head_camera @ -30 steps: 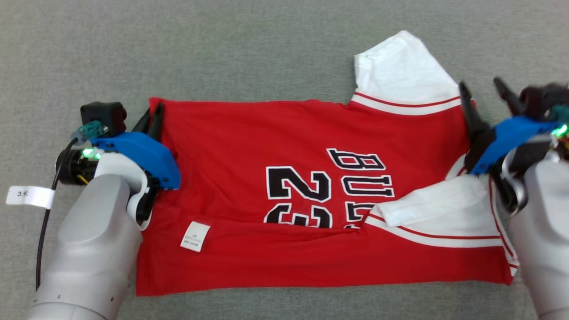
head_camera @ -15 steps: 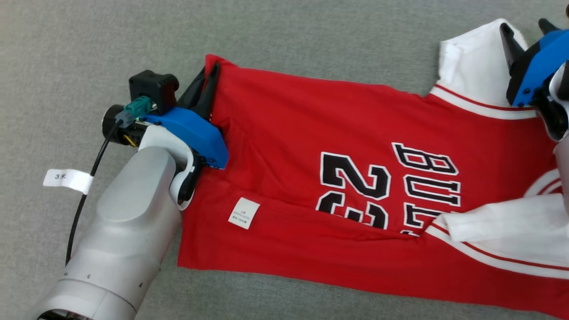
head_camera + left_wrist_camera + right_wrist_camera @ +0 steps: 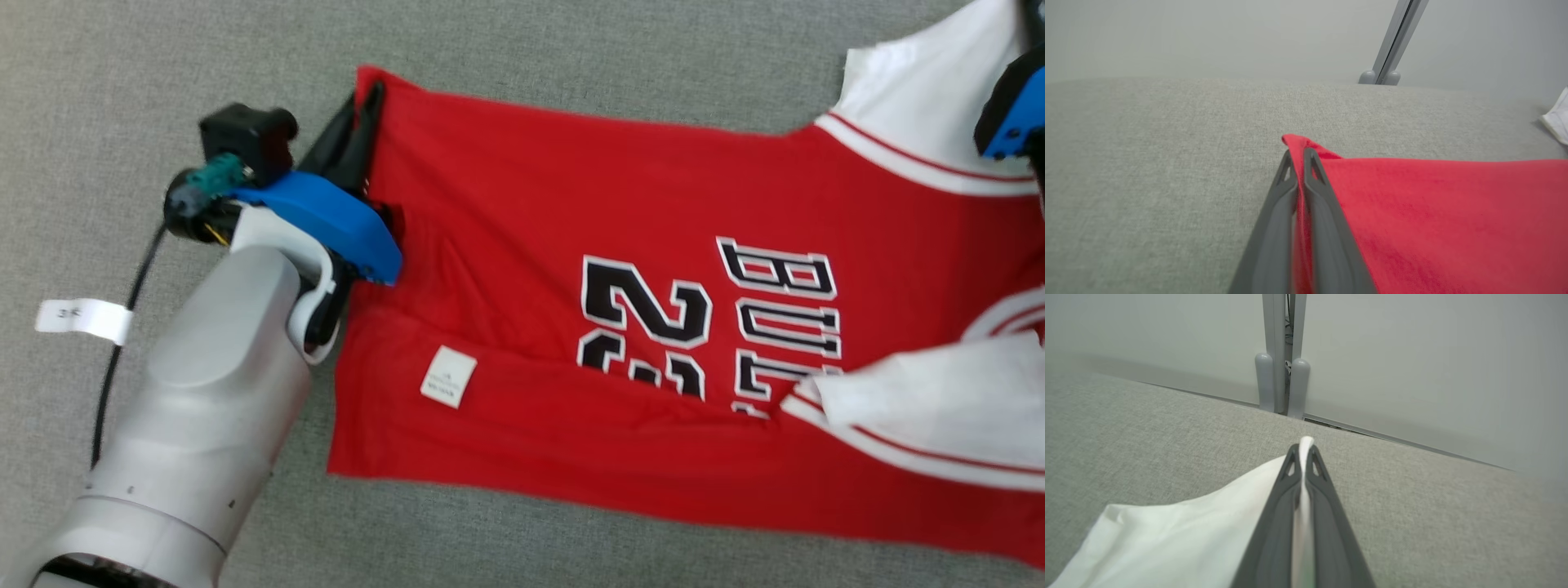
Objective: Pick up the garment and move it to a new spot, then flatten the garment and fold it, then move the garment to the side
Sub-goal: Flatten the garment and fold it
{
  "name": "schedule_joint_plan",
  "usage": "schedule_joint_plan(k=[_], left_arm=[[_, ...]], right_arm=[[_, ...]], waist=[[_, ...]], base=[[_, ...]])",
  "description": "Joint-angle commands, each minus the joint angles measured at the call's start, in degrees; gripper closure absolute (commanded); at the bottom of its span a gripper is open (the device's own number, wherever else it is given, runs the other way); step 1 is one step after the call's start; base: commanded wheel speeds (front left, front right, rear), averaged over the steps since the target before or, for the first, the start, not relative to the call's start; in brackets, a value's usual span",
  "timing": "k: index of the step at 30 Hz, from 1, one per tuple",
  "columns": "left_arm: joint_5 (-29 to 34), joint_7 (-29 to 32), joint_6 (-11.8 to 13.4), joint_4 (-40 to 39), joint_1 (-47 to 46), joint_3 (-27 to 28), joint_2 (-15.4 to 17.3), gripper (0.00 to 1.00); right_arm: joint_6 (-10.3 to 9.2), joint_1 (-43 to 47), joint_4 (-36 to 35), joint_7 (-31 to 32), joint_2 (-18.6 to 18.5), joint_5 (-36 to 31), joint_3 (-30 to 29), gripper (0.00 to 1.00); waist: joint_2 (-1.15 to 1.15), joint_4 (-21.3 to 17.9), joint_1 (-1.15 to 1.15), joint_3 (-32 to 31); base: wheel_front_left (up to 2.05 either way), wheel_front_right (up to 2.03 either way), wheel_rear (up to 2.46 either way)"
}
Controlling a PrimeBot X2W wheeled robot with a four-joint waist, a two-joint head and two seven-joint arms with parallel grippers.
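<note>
Closest in, the pale left forearm (image 3: pixel 212 408) comes up from the bottom corner and hides a stretch of the garment's left edge. Beside it runs one black cable (image 3: pixel 122 327) carrying one white tag (image 3: pixel 82 318).

The garment (image 3: pixel 522 204), a single red jersey, lies spread across the grey cloth surface (image 3: pixel 571 49). Its near hem is folded up over the lower part of the big numerals (image 3: pixel 645 318), with one small white care label (image 3: pixel 448 376) showing on that fold. There are two white sleeves: the near sleeve (image 3: pixel 939 400) flops over the end of the lettering (image 3: pixel 784 310), and the far sleeve (image 3: pixel 922 90) reaches toward the top right corner.

At the far edge there are two grippers. The left gripper (image 3: pixel 1299 157) has its fingers pressed together on the jersey's red corner, cloth poking out past the tips. The right gripper (image 3: pixel 1302 457) is likewise clamped tight, pinching a fold of white sleeve cloth between its fingers.

Beyond the surface stands a plain pale wall (image 3: pixel 1433 375) with one grey post (image 3: pixel 1281 355).
</note>
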Motion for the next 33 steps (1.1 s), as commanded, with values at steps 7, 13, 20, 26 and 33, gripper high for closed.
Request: schedule_joint_plan(k=[7,13,20,26,33], left_arm=[[5.82,-0.38,0.47,-7.08,2.86,8.21,2.32,1.00],[10.48,-0.39,0.19,-12.33,10.27,14.34,3.07,1.00],[13.55,-0.39,0.06,-16.17,20.87,18.62,4.08,1.00],[13.30,-0.39,0.05,-16.52,27.08,21.02,4.45,1.00],[13.86,-0.40,0.04,-16.57,33.97,23.08,4.02,1.00]], right_arm=[[-0.02,-0.40,-0.42,-14.85,3.71,-3.00,-6.56,1.00],[-0.02,5.91,-3.88,-17.20,7.12,1.41,-6.45,1.00],[-0.02,22.61,-18.23,-17.23,8.13,10.83,-2.87,1.00],[-0.02,36.00,-26.77,-17.22,8.98,17.14,-2.18,1.00],[-0.02,47.21,-29.74,-17.23,10.41,20.83,0.81,1.00]], waist=[[0.00,-2.37,-0.01,-2.86],[0.00,-5.13,-0.01,-6.73],[0.00,-8.62,-0.01,-11.12],[0.00,-10.54,-0.01,-13.46],[0.00,-12.22,-0.01,-15.65]], base=[[0.00,0.00,0.00],[0.00,0.00,0.00],[0.00,0.00,0.00],[0.00,0.00,0.00],[0.00,0.00,0.00]])
